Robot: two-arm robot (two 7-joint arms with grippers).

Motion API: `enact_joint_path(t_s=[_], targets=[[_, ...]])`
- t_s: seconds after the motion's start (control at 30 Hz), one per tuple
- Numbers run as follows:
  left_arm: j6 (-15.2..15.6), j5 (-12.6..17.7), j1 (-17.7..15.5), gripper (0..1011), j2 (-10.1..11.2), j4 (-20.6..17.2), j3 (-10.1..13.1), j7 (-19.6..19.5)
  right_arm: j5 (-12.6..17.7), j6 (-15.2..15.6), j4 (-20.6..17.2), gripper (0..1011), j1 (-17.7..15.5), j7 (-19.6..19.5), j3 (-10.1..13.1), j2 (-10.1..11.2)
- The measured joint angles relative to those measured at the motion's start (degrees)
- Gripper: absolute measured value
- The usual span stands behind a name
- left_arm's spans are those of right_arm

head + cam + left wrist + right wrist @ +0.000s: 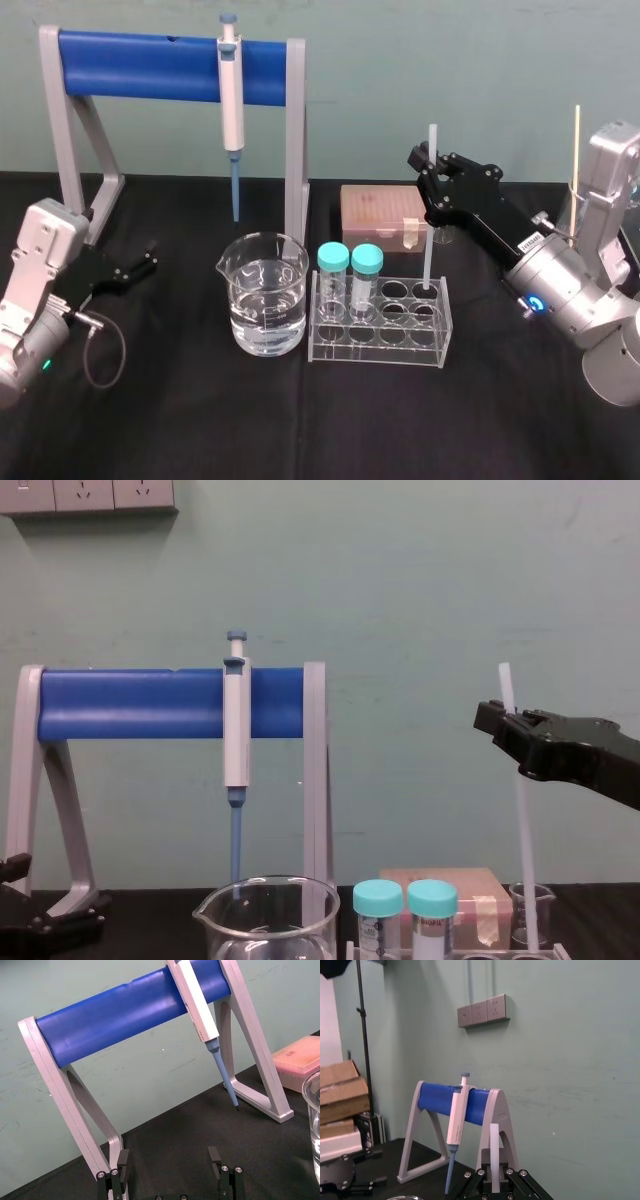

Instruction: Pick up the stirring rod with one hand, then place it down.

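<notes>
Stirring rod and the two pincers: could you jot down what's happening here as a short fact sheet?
rod: upright, lower end at the top of the rack
right pincer: shut on the upper part of the rod
left pincer: open, idle near the stand
pipette: hanging on the stand
beaker: clear liquid inside, left of the rack

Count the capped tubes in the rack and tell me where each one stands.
2. One teal-capped tube stands at the left end of the rack, apparently in the back row. The second tube stands next to it on its right. No others seem hidden.
</notes>
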Motion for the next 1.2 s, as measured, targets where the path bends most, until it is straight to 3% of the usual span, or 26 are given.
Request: enact_joint_path(t_s=[0.27, 1.2], targets=[[0.0, 0.0, 0.0, 1000, 0.0, 0.0, 0.0, 0.0, 0.61, -1.63, 2.59, 73, 0.86, 0.62, -0.11, -0.89], [0.0, 0.0, 0.0, 1000, 0.0, 0.0, 0.0, 0.0, -2.54, -0.92, 8.38, 72, 2.49, -0.81, -1.37, -2.44]])
